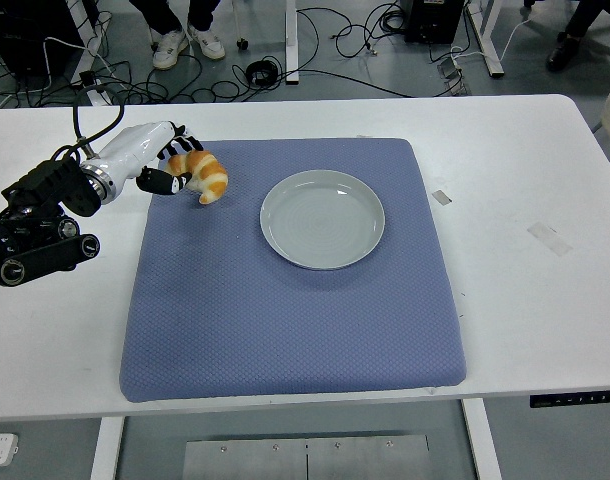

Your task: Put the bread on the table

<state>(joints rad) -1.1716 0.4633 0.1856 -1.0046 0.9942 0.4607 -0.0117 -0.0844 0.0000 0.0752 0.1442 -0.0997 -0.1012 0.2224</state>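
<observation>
Left hand [163, 165] fingers clasp croissant [201, 175] at its near horn, far horn jutting beyond fingertips over blue mat [285, 300]; likely light, soft, flaky—hold gently mid-body.

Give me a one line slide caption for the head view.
Left hand holds a croissant over the blue mat's far left corner, beside an empty grey plate.

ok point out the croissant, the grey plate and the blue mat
golden-brown croissant [204, 176], head view, its middle bulge
round pale grey plate [322, 219], head view, its centre
blue quilted fabric mat [285, 320], head view, bare middle area
</observation>
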